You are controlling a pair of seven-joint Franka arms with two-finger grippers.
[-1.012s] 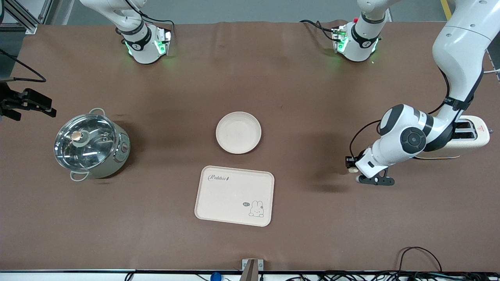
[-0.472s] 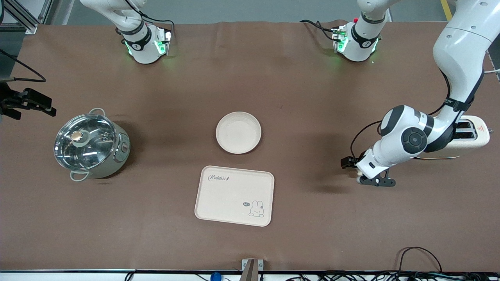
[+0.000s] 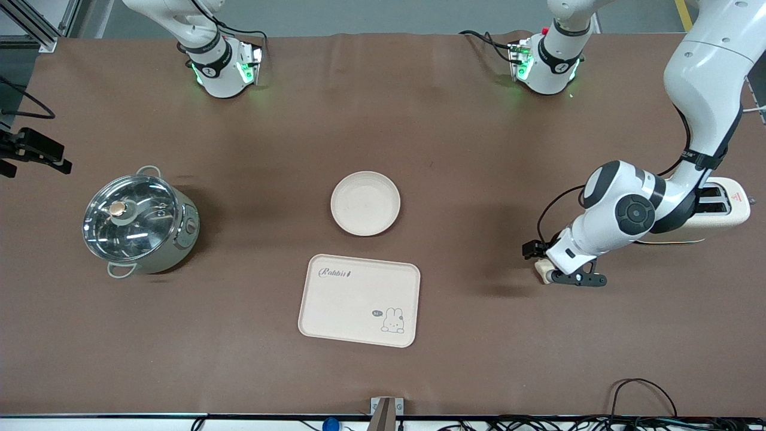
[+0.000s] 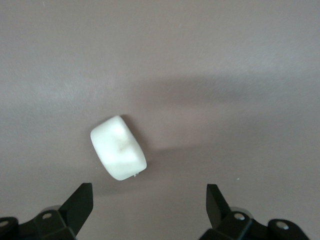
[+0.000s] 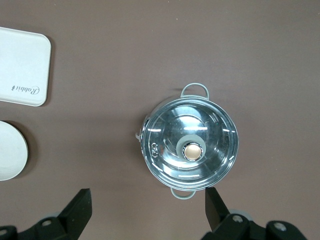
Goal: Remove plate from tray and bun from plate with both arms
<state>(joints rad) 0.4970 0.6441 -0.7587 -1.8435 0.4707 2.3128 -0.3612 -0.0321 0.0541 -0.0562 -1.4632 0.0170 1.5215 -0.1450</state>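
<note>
The round cream plate [image 3: 365, 203] sits bare on the brown table, just farther from the front camera than the rectangular "Rabbit" tray [image 3: 359, 300], which is also bare. The small white bun [image 3: 543, 273] lies on the table toward the left arm's end. My left gripper [image 3: 562, 274] hangs low over it, open, with the bun [image 4: 118, 148] free near one of its fingertips [image 4: 80, 200]. My right gripper [image 3: 35, 152] is open and empty, high above the table's right-arm end, by the pot. The right wrist view shows the tray [image 5: 22, 67] and the plate [image 5: 9, 156].
A steel pot with a glass lid [image 3: 139, 221] stands toward the right arm's end and is near the middle of the right wrist view [image 5: 190, 150]. A cream toaster [image 3: 721, 206] stands at the left arm's end, partly hidden by the left arm.
The left gripper has opened and let go of the bun, which now lies on the table under it. The right gripper has drifted toward the table's edge.
</note>
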